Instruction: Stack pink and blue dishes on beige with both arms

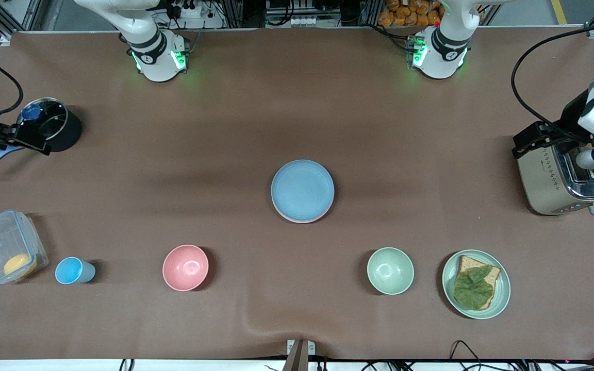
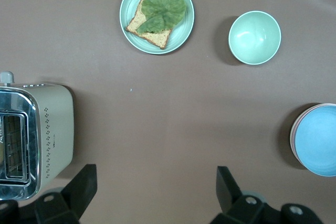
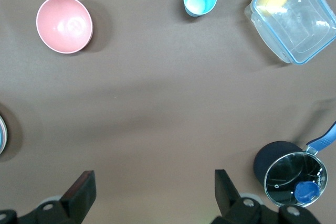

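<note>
The light blue plate [image 1: 302, 189] lies on top of a stack in the middle of the table. A thin pale pink plate rim [image 1: 292, 219] peeks out under its edge nearest the front camera. No beige plate shows; whatever lies lower in the stack is hidden. The left wrist view catches the blue plate [image 2: 319, 140] at its edge. My left gripper [image 1: 531, 139] [image 2: 156, 179] hangs open and empty high over the table beside the toaster. My right gripper [image 1: 18, 138] [image 3: 156, 182] hangs open and empty high beside the black pot. Both are well away from the stack.
A pink bowl [image 1: 185, 267], a small blue cup [image 1: 72, 270] and a clear lidded container [image 1: 5, 246] stand nearer the front camera toward the right arm's end. A green bowl [image 1: 390, 270], a green plate with toast [image 1: 500, 293] and the toaster [image 1: 560, 178] stand toward the left arm's end. The black pot [image 1: 54, 129] stands below the right gripper.
</note>
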Tool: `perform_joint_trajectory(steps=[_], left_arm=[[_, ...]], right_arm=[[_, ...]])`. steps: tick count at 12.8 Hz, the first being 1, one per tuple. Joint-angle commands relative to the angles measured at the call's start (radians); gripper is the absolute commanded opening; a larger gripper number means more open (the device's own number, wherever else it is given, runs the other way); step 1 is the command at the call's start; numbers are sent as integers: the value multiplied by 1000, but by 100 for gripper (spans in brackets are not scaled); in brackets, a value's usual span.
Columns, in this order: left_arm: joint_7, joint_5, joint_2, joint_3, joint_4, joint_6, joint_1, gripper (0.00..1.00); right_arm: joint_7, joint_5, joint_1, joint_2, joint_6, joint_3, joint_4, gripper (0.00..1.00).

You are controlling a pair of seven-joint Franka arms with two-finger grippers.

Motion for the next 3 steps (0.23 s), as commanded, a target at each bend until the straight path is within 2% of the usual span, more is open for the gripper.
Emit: perform_joint_trajectory(steps=[1, 3], left_arm=[[25, -10, -4, -2, 35, -51, 4, 100], [25, -1, -2, -2, 35, -82, 1, 100]], right_arm=[[18, -2, 5, -13, 1, -7, 5, 100], [18, -2, 7, -15, 2, -8, 5, 100]])
